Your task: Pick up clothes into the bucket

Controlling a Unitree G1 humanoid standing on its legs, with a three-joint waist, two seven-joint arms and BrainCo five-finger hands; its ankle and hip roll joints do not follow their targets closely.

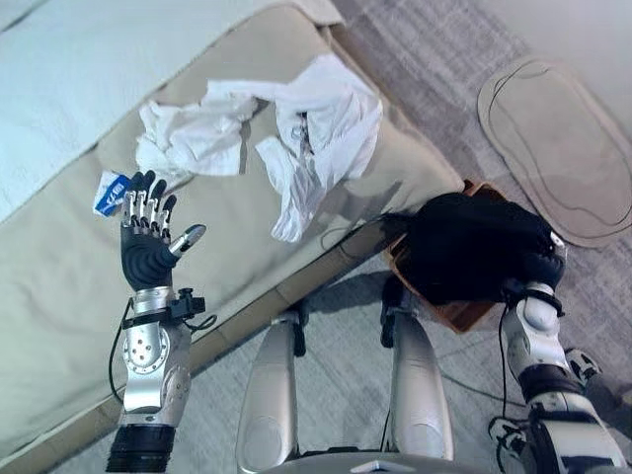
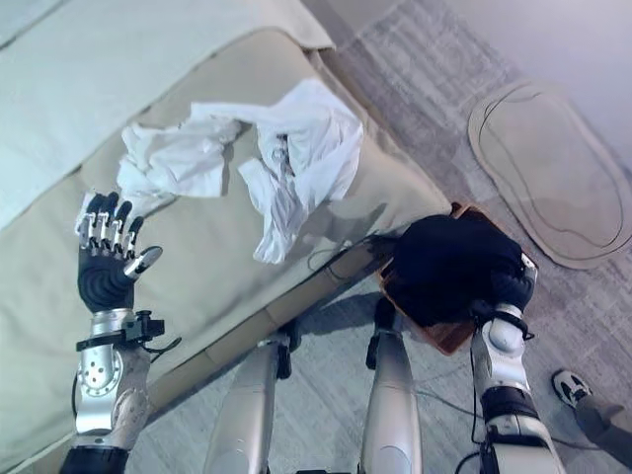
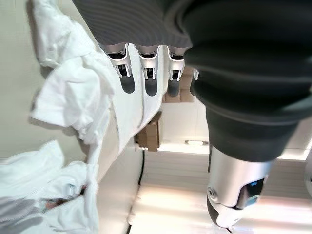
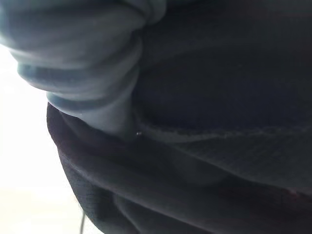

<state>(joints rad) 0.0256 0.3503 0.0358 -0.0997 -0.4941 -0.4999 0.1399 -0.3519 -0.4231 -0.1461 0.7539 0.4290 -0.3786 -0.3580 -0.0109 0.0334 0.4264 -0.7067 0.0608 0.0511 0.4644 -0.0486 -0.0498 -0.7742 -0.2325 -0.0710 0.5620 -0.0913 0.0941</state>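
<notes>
Two arms are in front of you in the left eye view: your left hand (image 1: 148,247) is raised palm-down over the beige bed cover (image 1: 59,286), forearm upright, its fingers (image 1: 143,197) straight and spread with the thumb angled off to the side, holding nothing. Just past the fingertips lies a small blue-and-white packet (image 1: 109,191), and beyond that the crumpled white clothes (image 1: 296,128) sprawl across the cover, near the fingers but apart from them. Your right hand (image 1: 541,269) sits at the far rim of the brown bucket (image 1: 459,314) on the floor beside the bed; the bucket is heaped with a black garment (image 1: 474,242) that covers the fingers, so you cannot tell whether they are closed on it. In the right eye view you see the same layout, with an oval rug (image 2: 553,178) on the floor beyond the bucket and a person's shoe (image 2: 570,385) at the lower right. In the left wrist view your fingers run straight out from the ribbed cover with the thumb apart, nothing between them, and the white clothes lie beside them without touching. In the right wrist view black cloth presses close around the ribbed cover, and the fingers stay hidden in it.
</notes>
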